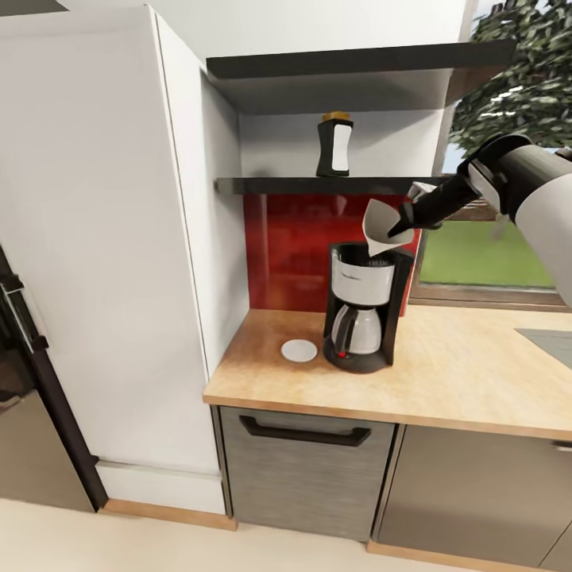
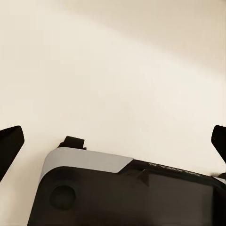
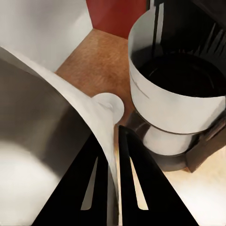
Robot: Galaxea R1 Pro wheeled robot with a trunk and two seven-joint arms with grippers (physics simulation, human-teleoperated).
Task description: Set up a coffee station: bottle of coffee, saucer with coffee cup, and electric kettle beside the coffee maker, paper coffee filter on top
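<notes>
So the right gripper (image 1: 403, 225) is pinching the paper coffee filter (image 1: 382, 229) between its fingers (image 3: 136, 179), right above the coffee maker (image 1: 361, 306). Saucer (image 1: 299, 350) sits down beside the machine, bottle of coffee (image 1: 335, 144) up on the shelf (image 1: 270, 185). Left gripper's (image 2: 113, 141) spread wide, holding nothing.

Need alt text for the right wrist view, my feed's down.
The right hand pinches a white paper coffee filter between its two black fingers, just above and beside the coffee maker, whose top basket is open. Past the filter's edge, a white saucer lies on the wooden countertop.
</notes>
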